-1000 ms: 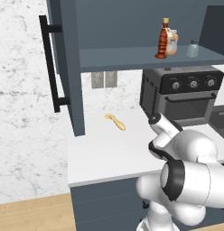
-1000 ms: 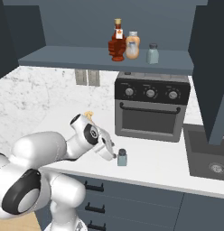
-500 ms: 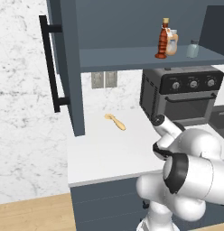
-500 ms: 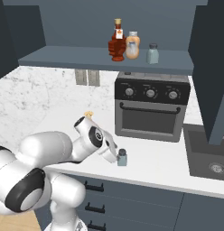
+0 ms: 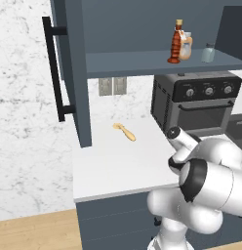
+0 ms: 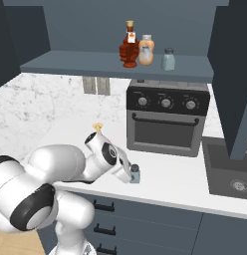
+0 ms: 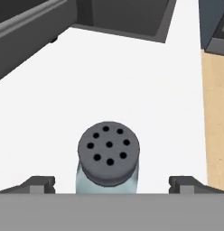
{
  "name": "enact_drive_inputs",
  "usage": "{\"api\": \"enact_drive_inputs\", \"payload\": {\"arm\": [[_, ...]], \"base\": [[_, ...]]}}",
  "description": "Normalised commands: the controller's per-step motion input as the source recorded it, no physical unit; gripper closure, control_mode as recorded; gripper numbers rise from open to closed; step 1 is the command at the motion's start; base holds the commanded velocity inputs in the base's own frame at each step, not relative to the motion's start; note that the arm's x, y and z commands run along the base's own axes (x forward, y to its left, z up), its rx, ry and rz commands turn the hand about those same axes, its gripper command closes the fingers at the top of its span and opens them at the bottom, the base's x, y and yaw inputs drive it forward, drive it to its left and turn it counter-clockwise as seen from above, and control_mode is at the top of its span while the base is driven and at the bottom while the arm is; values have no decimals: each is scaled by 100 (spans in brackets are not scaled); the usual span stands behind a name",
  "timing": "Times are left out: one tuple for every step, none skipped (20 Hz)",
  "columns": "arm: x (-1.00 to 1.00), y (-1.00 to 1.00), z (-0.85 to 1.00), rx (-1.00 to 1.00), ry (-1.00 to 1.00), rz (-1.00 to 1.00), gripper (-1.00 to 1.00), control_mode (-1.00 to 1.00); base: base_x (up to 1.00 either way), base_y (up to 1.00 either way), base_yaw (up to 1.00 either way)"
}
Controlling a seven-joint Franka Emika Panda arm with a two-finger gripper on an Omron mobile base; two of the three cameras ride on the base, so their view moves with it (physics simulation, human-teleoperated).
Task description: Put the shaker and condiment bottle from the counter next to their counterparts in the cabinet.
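Note:
The small blue-grey shaker (image 7: pixel 108 158) with its holed grey cap stands upright on the white counter (image 6: pixel 170 187), in front of the oven. My gripper (image 7: pixel 111 184) is open and low over it, one fingertip on each side, neither touching. From the right base view the gripper (image 6: pixel 128 174) sits right beside the shaker (image 6: pixel 135 174). The dark red condiment bottle (image 6: pixel 129 45) stands on the cabinet shelf (image 6: pixel 70 65) next to the pale orange bottle (image 6: pixel 146 50). A second blue-grey shaker (image 6: pixel 168 59) is to their right. The same bottle (image 5: pixel 176 41) shows in the left base view.
A black toaster oven (image 6: pixel 168 117) stands on the counter just behind the shaker. A sink (image 6: pixel 230 174) lies to the right. A tan utensil (image 5: pixel 124 132) rests near the back wall. The open cabinet door (image 5: pixel 71 73) with its black bar handle hangs at the left.
The arm has eased forward and down, bringing the hand slightly closer around the shaker. The jaws stayed open. The shaker and the shelf items have not moved.

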Motion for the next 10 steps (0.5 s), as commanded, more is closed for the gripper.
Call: {"api": "enact_drive_inputs", "payload": {"arm": [[0, 0, -29, 0, 0, 0, -100, -100], [0, 0, -29, 0, 0, 0, -100, -100], [0, 0, -34, 0, 0, 0, -100, -100], [2, 0, -37, 0, 0, 0, -100, -100], [11, 0, -39, 0, 4, 0, -100, -100], [15, 0, -37, 0, 5, 0, -100, -100], [26, 0, -32, 0, 8, 0, 100, -100], [41, 19, -29, -3, 18, 0, 100, -100], [38, 21, -39, -14, 25, 0, 100, -100], [14, 6, -15, -1, 13, 0, 100, -100]], "base": [[0, 0, 0], [0, 0, 0], [0, 0, 0], [0, 0, 0], [0, 0, 0], [0, 0, 0], [0, 0, 0], [0, 0, 0], [0, 0, 0], [0, 0, 0]]}}
